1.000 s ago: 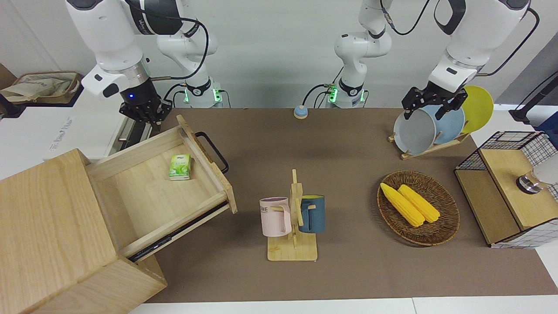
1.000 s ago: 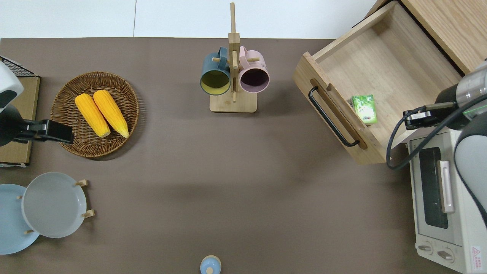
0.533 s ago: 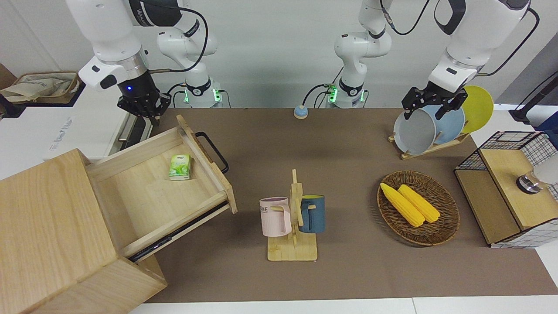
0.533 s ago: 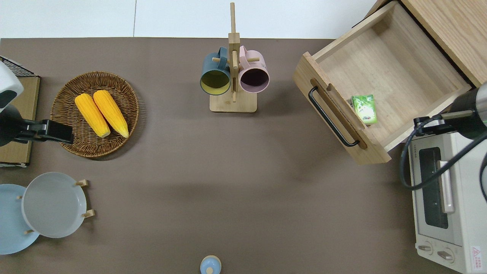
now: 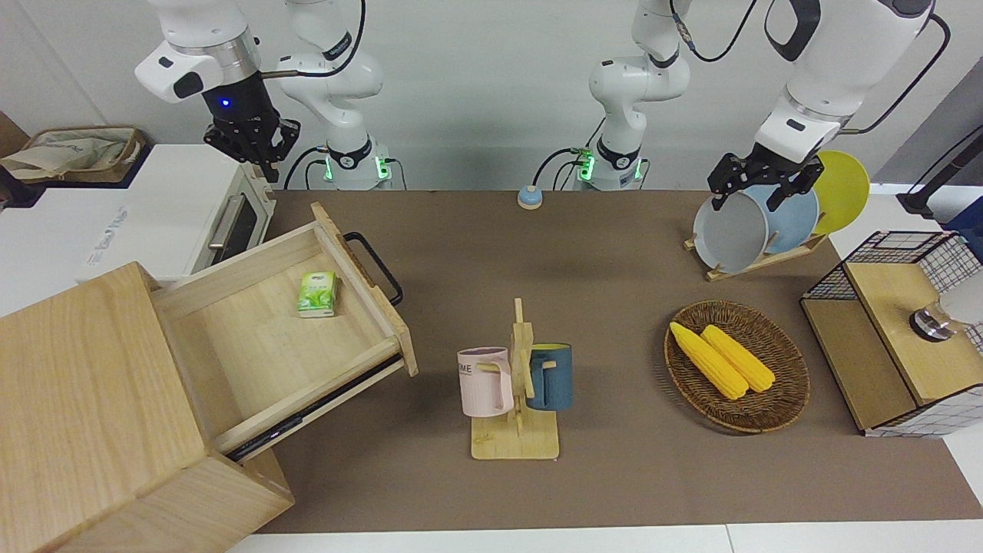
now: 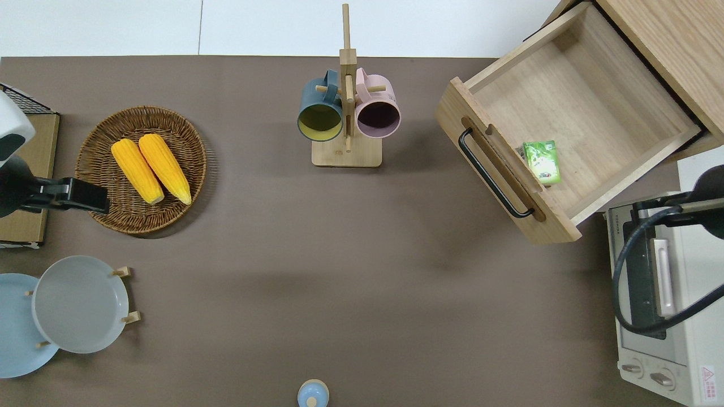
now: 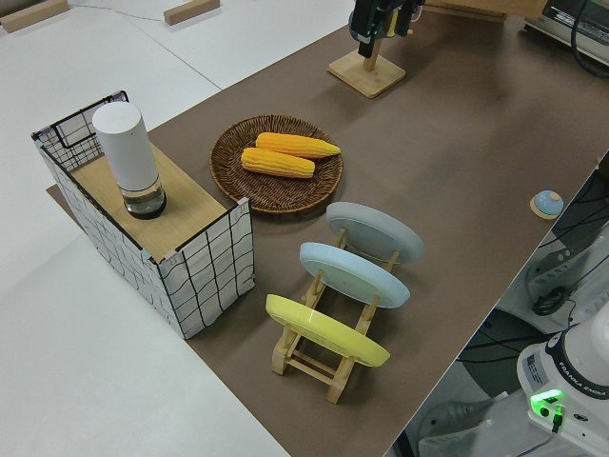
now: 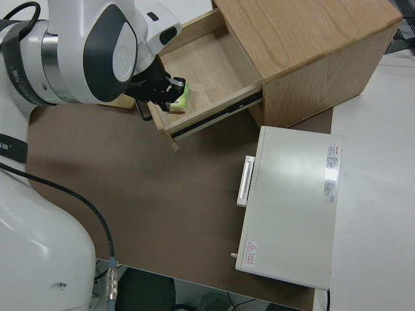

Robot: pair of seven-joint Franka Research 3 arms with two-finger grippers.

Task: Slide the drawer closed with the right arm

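Note:
The drawer [image 5: 269, 338] stands pulled far out of the big pale wooden box [image 5: 84, 399] at the right arm's end of the table. Its black loop handle [image 5: 374, 265] faces the middle of the table. A small green packet [image 6: 542, 162] lies inside, close to the drawer's front panel. My right gripper [image 5: 257, 157] hangs high in the air over the white oven [image 6: 667, 294], apart from the drawer and holding nothing that I can see. The left arm is parked.
The oven stands beside the drawer, nearer to the robots. A mug rack [image 5: 516, 384] with two mugs is mid-table. Toward the left arm's end are a wicker basket of corn [image 5: 736, 365], a plate rack [image 5: 768, 223] and a wire-mesh box [image 5: 898, 330].
My right gripper has risen and drawn back from the drawer's near corner to over the oven. The drawer and the packet have not moved.

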